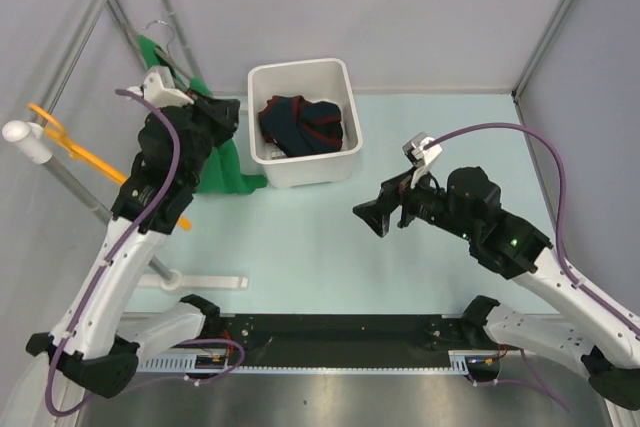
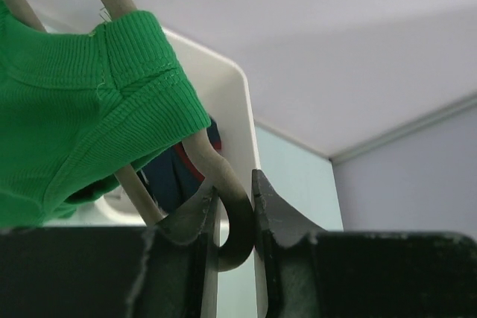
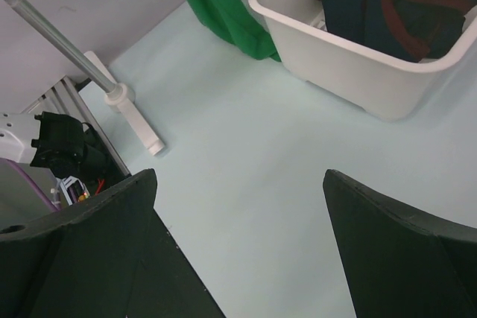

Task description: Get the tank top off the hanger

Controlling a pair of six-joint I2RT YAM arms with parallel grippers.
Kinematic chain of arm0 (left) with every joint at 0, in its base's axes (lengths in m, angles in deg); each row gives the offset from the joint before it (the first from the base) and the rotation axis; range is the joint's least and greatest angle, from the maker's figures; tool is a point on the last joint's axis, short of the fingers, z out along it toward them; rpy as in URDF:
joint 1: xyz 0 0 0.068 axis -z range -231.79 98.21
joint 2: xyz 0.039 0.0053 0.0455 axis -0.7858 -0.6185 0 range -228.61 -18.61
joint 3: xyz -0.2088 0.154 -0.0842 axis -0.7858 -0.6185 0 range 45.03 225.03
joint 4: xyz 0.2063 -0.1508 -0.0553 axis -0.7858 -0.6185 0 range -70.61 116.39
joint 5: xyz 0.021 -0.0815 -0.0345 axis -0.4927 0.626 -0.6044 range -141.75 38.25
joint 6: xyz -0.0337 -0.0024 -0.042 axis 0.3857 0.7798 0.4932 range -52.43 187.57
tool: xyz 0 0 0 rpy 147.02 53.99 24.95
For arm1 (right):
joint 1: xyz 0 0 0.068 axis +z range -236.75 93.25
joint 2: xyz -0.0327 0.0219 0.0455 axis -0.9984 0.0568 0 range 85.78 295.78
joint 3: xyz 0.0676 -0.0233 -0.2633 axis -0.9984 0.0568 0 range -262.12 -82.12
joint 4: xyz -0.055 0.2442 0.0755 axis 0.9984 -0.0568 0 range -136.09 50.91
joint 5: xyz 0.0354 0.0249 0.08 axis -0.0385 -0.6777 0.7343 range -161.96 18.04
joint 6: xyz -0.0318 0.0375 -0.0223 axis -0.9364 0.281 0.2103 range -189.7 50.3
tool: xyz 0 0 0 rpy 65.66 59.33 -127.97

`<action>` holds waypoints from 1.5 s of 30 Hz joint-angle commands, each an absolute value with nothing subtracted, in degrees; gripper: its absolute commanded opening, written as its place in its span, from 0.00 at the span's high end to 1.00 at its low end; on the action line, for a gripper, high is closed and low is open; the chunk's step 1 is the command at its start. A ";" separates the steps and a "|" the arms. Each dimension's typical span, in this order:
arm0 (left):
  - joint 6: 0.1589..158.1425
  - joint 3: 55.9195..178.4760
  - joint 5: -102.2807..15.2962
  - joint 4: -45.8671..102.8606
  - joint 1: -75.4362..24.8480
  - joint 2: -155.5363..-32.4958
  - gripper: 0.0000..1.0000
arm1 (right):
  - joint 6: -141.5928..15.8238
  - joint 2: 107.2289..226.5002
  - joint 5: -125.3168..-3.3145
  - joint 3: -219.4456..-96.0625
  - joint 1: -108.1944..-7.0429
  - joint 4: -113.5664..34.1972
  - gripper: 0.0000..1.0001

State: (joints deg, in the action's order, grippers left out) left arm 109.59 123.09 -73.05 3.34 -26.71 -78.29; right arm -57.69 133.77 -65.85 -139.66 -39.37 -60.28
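As I view it, left pincer (image 2: 235, 191): clamped on the hanger (image 2: 212, 160) end.
Tank top (image 2: 82, 109): draped on hanger.
Right pincer (image 3: 238, 180): spread wide above surface (image 3: 246, 132).

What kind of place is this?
Likely a robot test cell, not a home: plain grey panel walls, two black-and-white robot arms at a pale green table, and a bright green tank top on a thin beige hanger.

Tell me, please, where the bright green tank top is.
The tank top hangs upper left in the top view, on the thin grey-beige hanger held by the left gripper, just left of the white plastic bin.
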 commanded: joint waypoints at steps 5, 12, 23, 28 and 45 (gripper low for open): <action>105.64 121.93 -52.30 -2.16 -26.48 -66.52 1.00 | -57.39 138.87 -63.35 -145.92 -39.64 -57.99 0.00; 105.54 121.85 -35.69 -10.68 -26.48 -60.45 1.00 | -58.01 144.31 -61.94 -151.46 -39.64 -54.56 0.01; 103.78 122.46 -9.16 -10.70 -26.48 -56.67 1.00 | -56.95 153.98 -60.18 -160.85 -38.76 -47.79 0.06; 102.82 121.76 -2.11 -10.70 -26.48 -55.35 1.00 | -60.02 157.94 -61.76 -164.82 -37.88 -47.00 0.05; 103.87 117.54 3.00 -9.20 -25.60 -53.85 1.00 | -61.17 159.52 -63.78 -169.04 -37.79 -45.59 0.50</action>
State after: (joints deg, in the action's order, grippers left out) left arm 105.09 117.08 0.67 -14.64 -26.10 -54.93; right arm -60.25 159.30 -62.63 -165.73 -38.06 -47.80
